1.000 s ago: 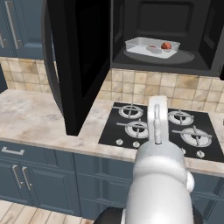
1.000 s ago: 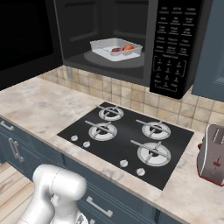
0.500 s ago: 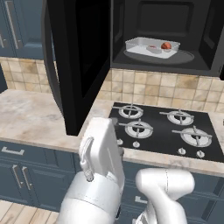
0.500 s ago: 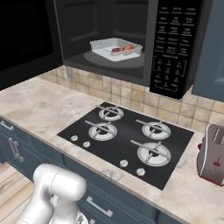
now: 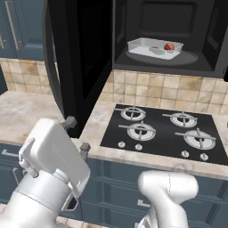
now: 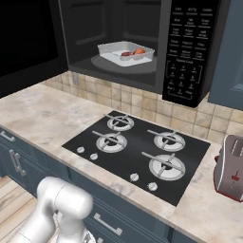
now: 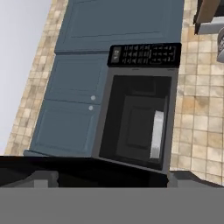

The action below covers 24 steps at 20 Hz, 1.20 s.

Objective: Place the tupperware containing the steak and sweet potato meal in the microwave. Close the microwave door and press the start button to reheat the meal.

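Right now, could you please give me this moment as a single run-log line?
tupperware: on turntable inside microwave | steak, sweet potato: in tupperware | microwave door: open | gripper: low beside door edge, holding nothing

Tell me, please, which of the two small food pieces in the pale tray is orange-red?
The small oval orange-red sweet potato, at the tray's end nearer the keypad; the flat dark red steak lies beside it.

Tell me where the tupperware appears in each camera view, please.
Left base view: tupperware upper right, on the turntable inside the open microwave.
Right base view: tupperware upper centre, left of the keypad.
Hand view: pale upright strip at the cavity's right side.
Shared landmark: the microwave cavity.
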Motion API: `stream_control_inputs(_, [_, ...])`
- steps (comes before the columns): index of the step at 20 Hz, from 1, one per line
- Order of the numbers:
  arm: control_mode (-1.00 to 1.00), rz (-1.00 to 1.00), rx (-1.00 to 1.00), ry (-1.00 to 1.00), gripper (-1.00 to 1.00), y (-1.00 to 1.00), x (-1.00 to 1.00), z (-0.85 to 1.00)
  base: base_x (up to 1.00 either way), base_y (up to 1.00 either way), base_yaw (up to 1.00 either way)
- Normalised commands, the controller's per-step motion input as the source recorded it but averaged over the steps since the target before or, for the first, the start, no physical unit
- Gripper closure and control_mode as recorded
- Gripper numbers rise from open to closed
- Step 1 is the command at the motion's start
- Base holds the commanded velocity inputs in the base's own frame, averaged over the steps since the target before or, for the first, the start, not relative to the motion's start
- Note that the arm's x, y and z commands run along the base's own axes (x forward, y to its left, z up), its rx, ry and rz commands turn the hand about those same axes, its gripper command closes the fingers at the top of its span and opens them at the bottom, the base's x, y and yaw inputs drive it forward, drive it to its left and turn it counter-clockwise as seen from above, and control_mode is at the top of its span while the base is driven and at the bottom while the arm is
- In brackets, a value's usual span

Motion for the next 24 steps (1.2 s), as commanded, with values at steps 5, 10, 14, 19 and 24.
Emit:
stream_control_inputs(5, [-1.00, -0.13, 0.00, 0.00, -1.00, 0.58, 0.51, -0.01, 0.00, 0.00, 0.00])
stream_control_inputs(10, [-1.00, -0.13, 0.00, 0.00, -1.00, 0.61, 0.58, -0.10, 0.00, 0.00, 0.00])
stream_control_inputs(14, [-1.00, -0.13, 0.00, 0.00, -1.00, 0.63, 0.58, -0.17, 0.00, 0.00, 0.00])
stream_control_inputs(19, [-1.00, -0.12, 0.00, 0.00, -1.00, 0.64, 0.57, -0.30, 0.00, 0.00, 0.00])
stream_control_inputs(24, [-1.00, -0.13, 0.00, 0.00, -1.00, 0.40, 0.58, -0.20, 0.00, 0.00, 0.00])
